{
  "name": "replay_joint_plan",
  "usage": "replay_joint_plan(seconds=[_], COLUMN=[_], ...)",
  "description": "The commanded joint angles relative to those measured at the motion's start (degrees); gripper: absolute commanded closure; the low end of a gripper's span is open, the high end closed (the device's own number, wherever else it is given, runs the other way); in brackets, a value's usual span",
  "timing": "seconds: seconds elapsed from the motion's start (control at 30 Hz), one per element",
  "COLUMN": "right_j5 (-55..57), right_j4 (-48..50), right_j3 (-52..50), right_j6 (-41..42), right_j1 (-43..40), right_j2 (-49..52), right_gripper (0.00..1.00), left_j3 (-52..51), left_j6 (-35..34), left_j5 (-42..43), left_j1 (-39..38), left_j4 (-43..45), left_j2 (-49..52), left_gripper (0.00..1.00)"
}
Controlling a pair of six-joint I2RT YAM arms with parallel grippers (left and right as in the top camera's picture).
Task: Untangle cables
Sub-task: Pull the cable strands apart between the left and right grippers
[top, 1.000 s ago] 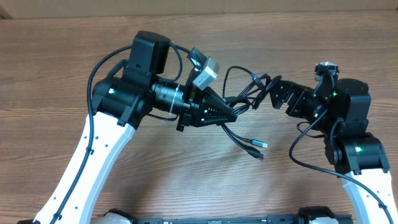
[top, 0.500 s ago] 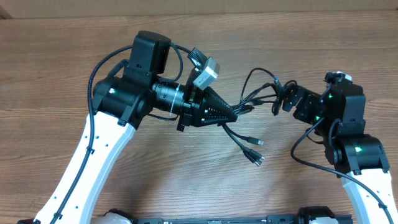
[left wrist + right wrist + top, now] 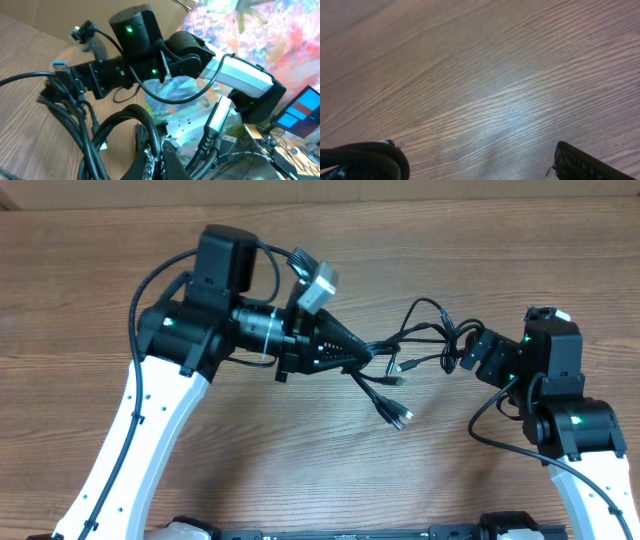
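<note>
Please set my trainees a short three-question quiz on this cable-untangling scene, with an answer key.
1. True or false: the right gripper is shut on the cables.
2. Which gripper holds the cables? A) left gripper B) right gripper C) neither
3. Short answer: in the right wrist view, what shows between the right gripper's fingers?

Key: 1. False, it is open. 2. A. 3. Only the bare wooden table.
</note>
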Motion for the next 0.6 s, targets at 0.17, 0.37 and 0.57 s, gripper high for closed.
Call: replay_joint_plan(seconds=[0.17, 0.37, 0.57], right_j5=[5.1, 5.2, 5.5], right_j4=[-0.9, -1.7, -3.4], right_j3=[1.3, 1.3, 1.3], right_j6=[0.1, 0.0, 0.1], right_j1=[-0.3, -0.3, -0.3], right_j2=[0.2, 0.2, 0.2], right_gripper=[0.03, 0.03, 0.03], left_j3=[1.7, 1.7, 1.7], left_j6=[-0.4, -0.4, -0.4], left_j5=[3.4, 3.3, 3.3], left_j1=[2.6, 6.0, 8.4], left_j4=[0.3, 0.3, 0.3], left_j2=[-0.6, -0.6, -0.6], left_gripper=[0.96, 0.96, 0.96])
